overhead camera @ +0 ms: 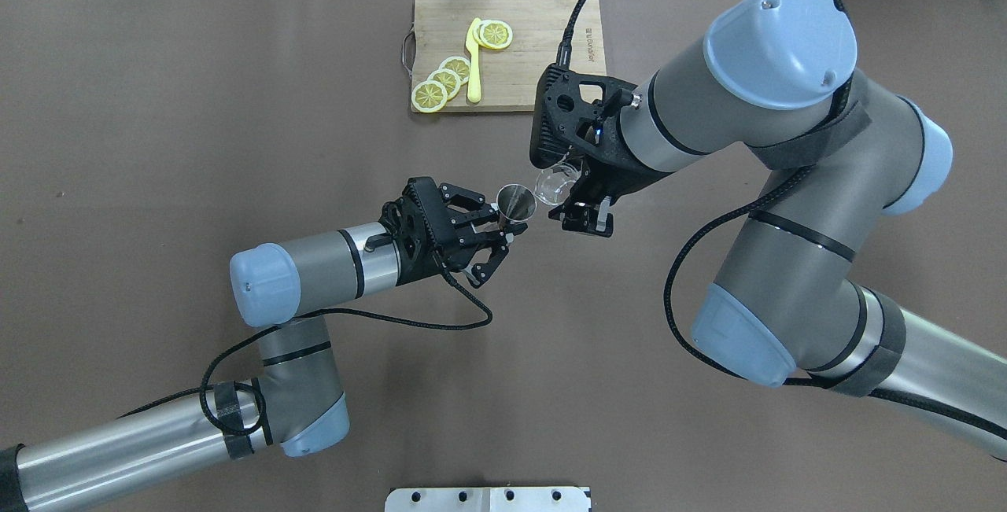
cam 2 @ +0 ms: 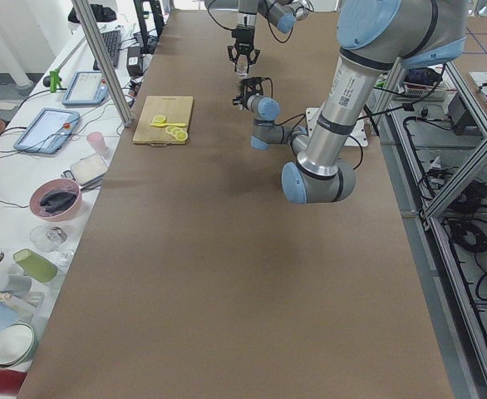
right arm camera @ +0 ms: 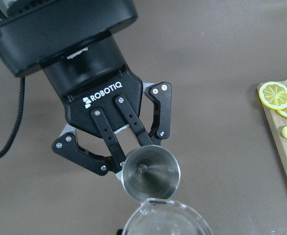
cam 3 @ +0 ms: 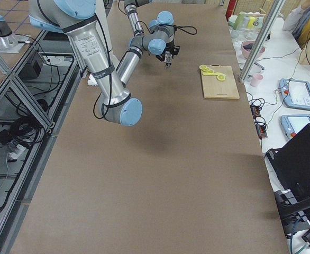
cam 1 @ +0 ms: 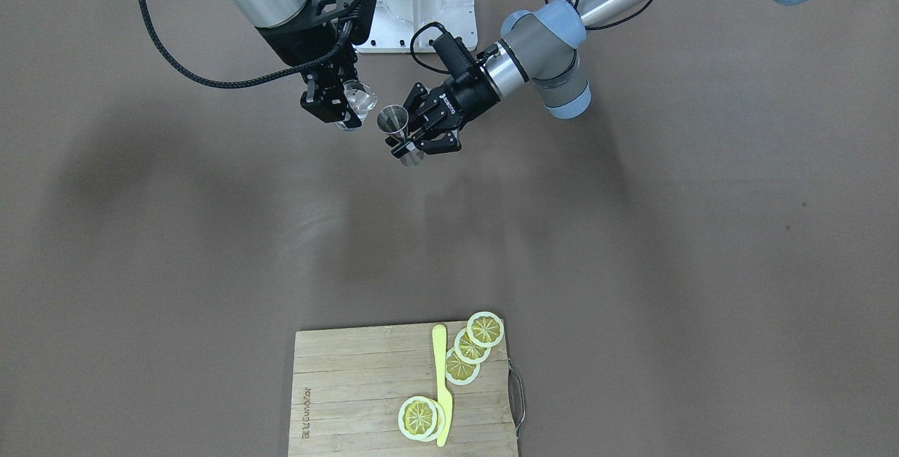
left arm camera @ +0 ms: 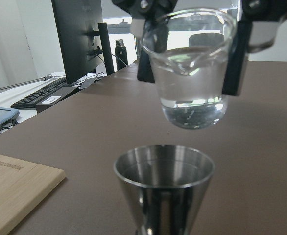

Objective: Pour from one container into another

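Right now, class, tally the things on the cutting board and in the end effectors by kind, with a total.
Lemon slices: 5
Yellow knife: 1
Glass beaker: 1
Steel jigger: 1
Total: 8

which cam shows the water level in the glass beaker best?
Left wrist view: the glass beaker shows side-on, with the waterline clear. Right wrist catches only its rim at the bottom edge. Overhead and front-facing show it small, partly behind the right hand. The side views are too distant to tell.
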